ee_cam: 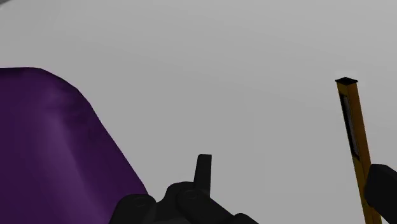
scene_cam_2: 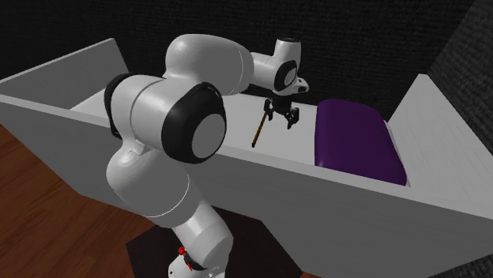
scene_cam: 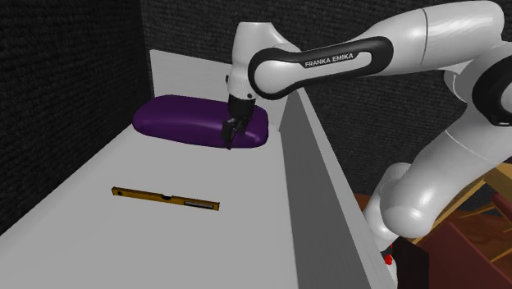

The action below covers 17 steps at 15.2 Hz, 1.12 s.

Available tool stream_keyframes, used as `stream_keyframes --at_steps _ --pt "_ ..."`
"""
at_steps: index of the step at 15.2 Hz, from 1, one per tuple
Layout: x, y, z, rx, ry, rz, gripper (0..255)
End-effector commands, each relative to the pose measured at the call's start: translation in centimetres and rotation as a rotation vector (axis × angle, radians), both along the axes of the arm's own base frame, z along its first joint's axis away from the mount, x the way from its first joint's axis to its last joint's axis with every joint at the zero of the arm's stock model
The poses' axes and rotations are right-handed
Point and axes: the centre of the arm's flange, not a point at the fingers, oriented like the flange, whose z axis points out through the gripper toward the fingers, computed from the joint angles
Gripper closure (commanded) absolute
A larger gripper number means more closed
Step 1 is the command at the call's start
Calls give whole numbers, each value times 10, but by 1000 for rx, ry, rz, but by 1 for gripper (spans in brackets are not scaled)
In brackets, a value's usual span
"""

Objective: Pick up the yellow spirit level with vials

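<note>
While the yellow spirit level [scene_cam: 166, 197] is lying flat on the white surface [scene_cam: 246, 238], well apart from the purple cushion [scene_cam: 201, 123] and toward the shoulder view's lower left of it, we are reading it as a long, thin, stiff bar, probably light and smooth-sided. We are judging that it will not bend, but that it may swing or slip if it is taken near one end. We are therefore favouring a hold across its narrow width close to the middle, with the fingers straddling the two long sides. Further to the shoulder view's right, the gripper [scene_cam: 231, 135] is hanging in the air close by the cushion, on the level's side of it, and a low white wall [scene_cam: 316, 156] is running along beyond the cushion. Its two black fingers [ee_cam: 203, 170] are standing wide apart and are clasping nothing. In the wrist view bare surface is separating the cushion from one end of the level.
</note>
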Motion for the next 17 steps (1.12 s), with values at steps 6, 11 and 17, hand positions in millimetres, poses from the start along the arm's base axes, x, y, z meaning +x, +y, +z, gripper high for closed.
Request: stream_keyframes --at_steps 6,11,17 --pt "45 69 -51 -11 33 130 0" --pt "69 121 -88 -19 56 222 0" --pt "91 185 -134 -28 84 333 0"
